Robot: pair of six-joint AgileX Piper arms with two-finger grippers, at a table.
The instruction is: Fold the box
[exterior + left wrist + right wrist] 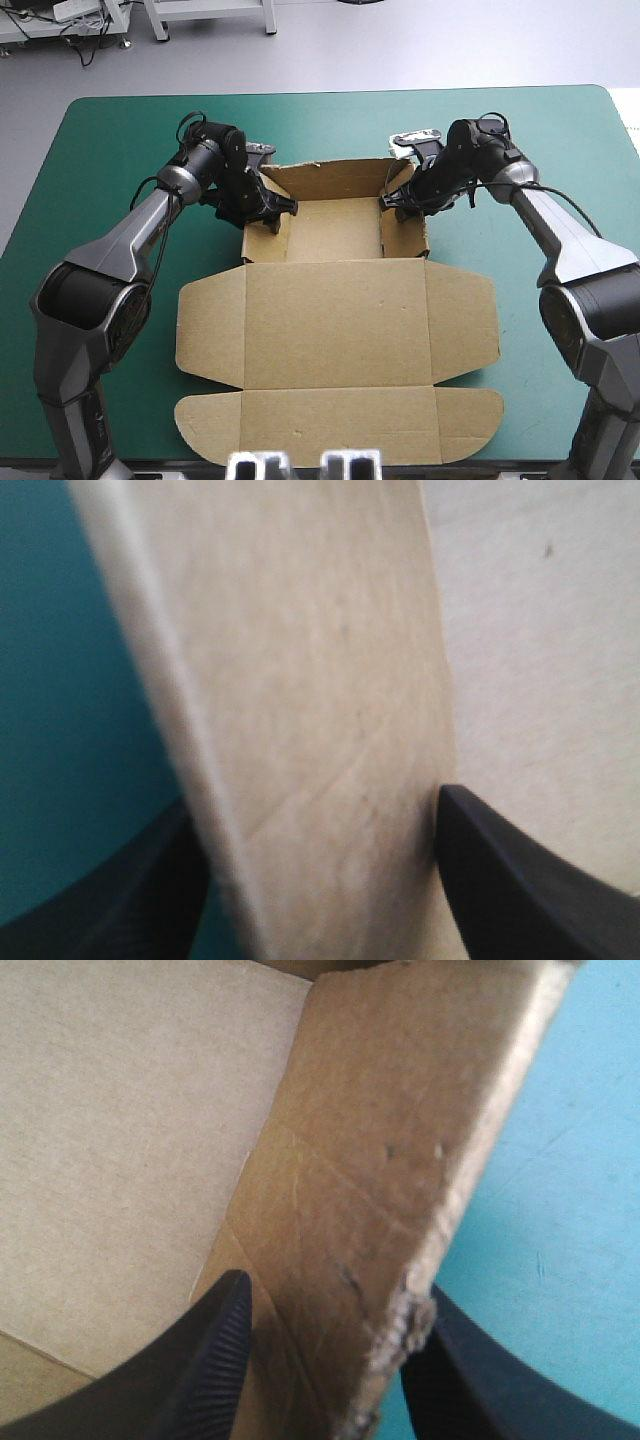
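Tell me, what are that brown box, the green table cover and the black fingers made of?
The box: matt brown cardboard; its torn, fibrous edge in the right wrist view shows it. The teal-green cover: smooth and matt, perhaps vinyl or a rubbery mat; I cannot tell. The right gripper has black fingers, finely ribbed, likely rubber or plastic.
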